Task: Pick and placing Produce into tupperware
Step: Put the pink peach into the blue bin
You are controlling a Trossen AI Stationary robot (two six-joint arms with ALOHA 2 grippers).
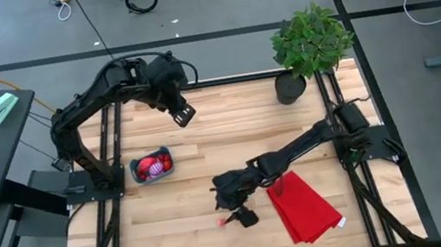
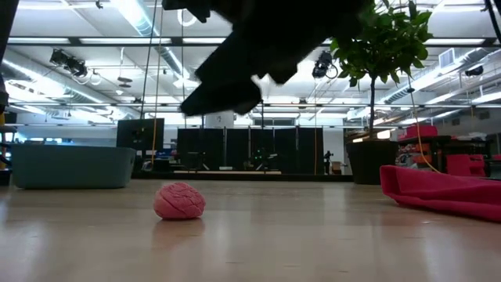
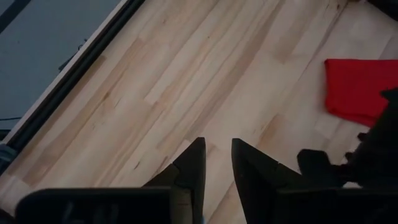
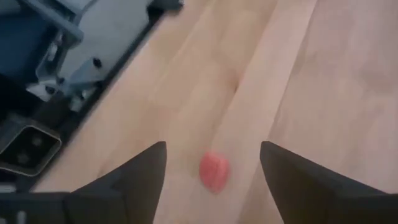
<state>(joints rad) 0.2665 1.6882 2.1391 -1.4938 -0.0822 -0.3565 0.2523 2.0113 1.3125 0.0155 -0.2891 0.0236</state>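
The right gripper (image 4: 212,163) stood with its fingers spread wide, empty, poised over a single pink piece of produce (image 4: 213,171) lying on the table (image 1: 208,156) near the front edge, well to the left of the red cloth (image 1: 303,207). The piece appeared small, rounded and ridged on its surface (image 2: 179,200) (likely a light, moulded imitation, though that was a judgement). It would probably weigh little, roll readily if nudged, and be best taken across its widest part with the fingers either side. The tupperware (image 1: 138,173) sat at the table's left side, already holding several red pieces and a purple-and-white one, well apart from the loose piece.

The left gripper (image 3: 216,163) hung raised over the table's far left part, fingers nearly together with a narrow gap and nothing between them.

The surface was pale planked wood, smooth and level, offering little to stop a rolling piece. A potted plant (image 1: 309,44) stood at the far right corner. Beyond lay an open workroom with ceiling strip lights.
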